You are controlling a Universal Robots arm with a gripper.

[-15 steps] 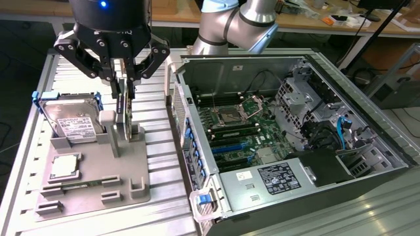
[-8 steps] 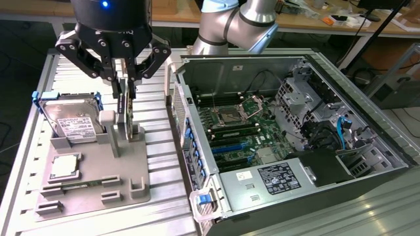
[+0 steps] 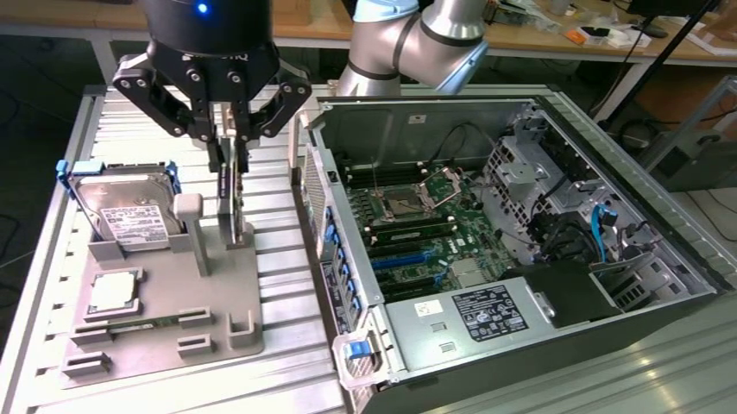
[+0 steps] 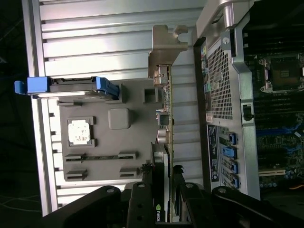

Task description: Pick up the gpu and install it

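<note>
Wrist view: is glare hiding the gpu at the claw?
Wrist view: glare whitens the ribbed table and the chip, not the gpu; the claw sits in shadow. Exterior view: even light, no glare on the gpu.

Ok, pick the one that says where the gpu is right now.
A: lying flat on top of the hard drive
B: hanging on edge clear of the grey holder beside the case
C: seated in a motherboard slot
B: the gpu hangs on edge clear of the grey holder, with the hand closed on its top edge.
</note>
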